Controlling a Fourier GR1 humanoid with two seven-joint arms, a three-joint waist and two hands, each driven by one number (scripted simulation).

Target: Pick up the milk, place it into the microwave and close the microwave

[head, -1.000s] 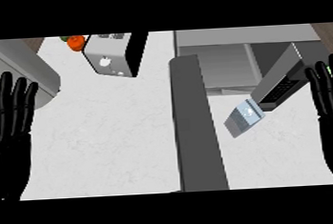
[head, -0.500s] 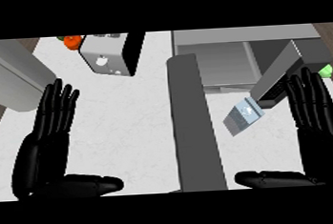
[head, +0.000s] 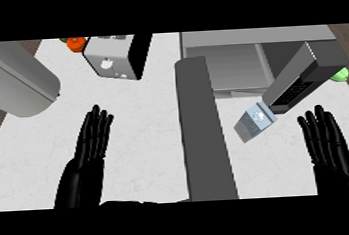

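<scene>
Milk (head: pixel 255 123) right of centre, untouched. Right hand (head: pixel 328 140) nearest, left hand (head: pixel 90 144) lower left; fingers straight, empty. Approach milk from side, wrap fingers round it.

Counter (head: pixel 149 141) is white with faint grey marbling. Both hands are plain black, left hand (head: pixel 87 154) and right hand (head: pixel 328 144) alike. Microwave (head: pixel 233 61) is grey, its open door (head: pixel 205 133) darker grey, with a black keypad panel (head: pixel 298 85). The milk carton (head: pixel 255 121) is silvery-grey with a pale blue label. Toaster (head: pixel 115 57) is silver and black, and something orange (head: pixel 76 43) sits at the counter's far edge.
</scene>
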